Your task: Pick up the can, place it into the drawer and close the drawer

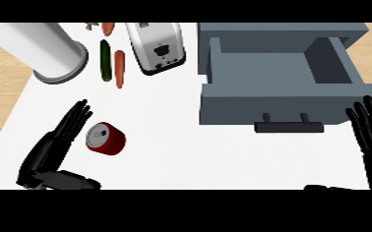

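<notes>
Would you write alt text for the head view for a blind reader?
A red can sits on the white counter beside the open left hand; the grey drawer stands open at right, near the open right hand.

Bright, even light; soft shading inside drawer (262,71); shadows faint.

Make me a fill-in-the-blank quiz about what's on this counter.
The can is coloured ____.
The grey drawer stands ____.
The hand nearest the can is the robot's ____ one.
Missing words: red; open; left.
</notes>
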`<move>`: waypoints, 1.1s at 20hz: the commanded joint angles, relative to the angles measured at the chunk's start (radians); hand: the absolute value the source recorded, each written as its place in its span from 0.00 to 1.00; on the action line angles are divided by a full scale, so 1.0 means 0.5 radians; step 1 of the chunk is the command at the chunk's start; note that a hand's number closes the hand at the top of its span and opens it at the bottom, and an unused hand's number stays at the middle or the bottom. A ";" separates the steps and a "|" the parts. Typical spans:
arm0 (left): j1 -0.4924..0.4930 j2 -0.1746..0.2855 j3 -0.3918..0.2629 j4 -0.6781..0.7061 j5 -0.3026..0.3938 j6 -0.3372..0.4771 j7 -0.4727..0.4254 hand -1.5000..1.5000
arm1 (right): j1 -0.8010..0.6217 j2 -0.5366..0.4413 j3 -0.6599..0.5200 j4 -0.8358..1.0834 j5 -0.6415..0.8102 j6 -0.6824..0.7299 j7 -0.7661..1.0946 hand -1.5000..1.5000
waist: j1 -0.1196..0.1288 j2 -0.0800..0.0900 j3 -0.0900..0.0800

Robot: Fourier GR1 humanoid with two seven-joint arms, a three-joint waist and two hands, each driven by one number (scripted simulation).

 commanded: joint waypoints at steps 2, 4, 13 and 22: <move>-0.066 0.085 0.062 0.280 -0.094 -0.022 -0.216 0.00 | 0.138 0.069 0.015 -0.064 0.055 0.027 -0.101 0.00 | -0.004 0.000 0.000; -0.206 0.028 0.028 0.481 -0.182 0.073 -0.301 0.00 | 0.113 0.093 0.073 -0.172 0.073 -0.010 0.024 0.00 | -0.010 0.001 -0.001; -0.264 0.092 0.079 0.776 -0.172 0.008 -0.460 0.00 | -0.091 0.122 0.065 0.061 0.158 -0.067 -0.067 0.00 | 0.000 0.002 0.000; -0.388 0.123 0.067 1.154 -0.269 0.051 -0.634 0.00 | 0.092 0.142 0.054 -0.150 0.080 0.019 0.023 0.00 | -0.008 0.001 0.000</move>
